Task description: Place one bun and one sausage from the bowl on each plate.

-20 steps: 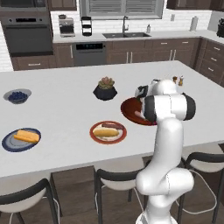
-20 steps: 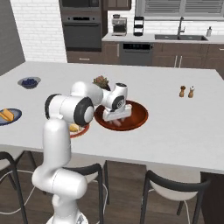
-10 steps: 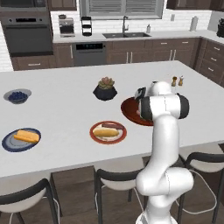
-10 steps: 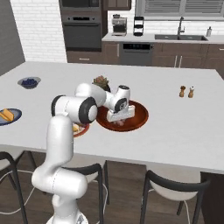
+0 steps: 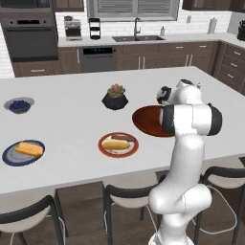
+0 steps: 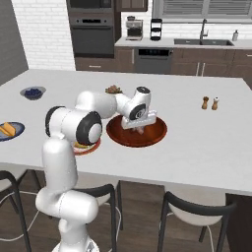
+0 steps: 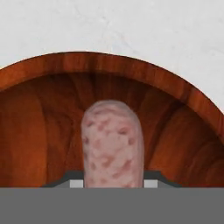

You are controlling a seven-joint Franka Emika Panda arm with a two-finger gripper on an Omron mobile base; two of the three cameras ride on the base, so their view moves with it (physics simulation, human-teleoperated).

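The two-finger gripper (image 6: pixel 140 129) is just above the wide, shallow, reddish-brown wooden bowl (image 6: pixel 156 136), which sits on the white island counter (image 6: pixel 206 142) just beside the red-rimmed white plate (image 5: pixel 105 149).

In the hand view, a short pinkish-brown mottled sausage (image 7: pixel 113 148) is held above the bowl's floor and runs straight out from between the jaws, its long axis pointing away from the hand toward the bowl's far wall. The jaws stand narrow against its two sides near the hidden end; judged closed on the sausage, though contact itself is not plainly visible. The sausage appears to be lifted off the bowl.

The red-rimmed plate carries a yellow-orange bun (image 5: pixel 115 144) and, apparently, a sausage alongside. The dark blue-rimmed plate (image 5: pixel 10 158), well apart from the bowl on the far side of the red-rimmed plate, carries another yellow-orange bun (image 5: pixel 28 149) and no sausage that can be made out.

Judgement: the held sausage belongs on the blue-rimmed plate. The carry would cross over the red-rimmed plate, with a risk of the sausage slipping lengthwise from the grip.
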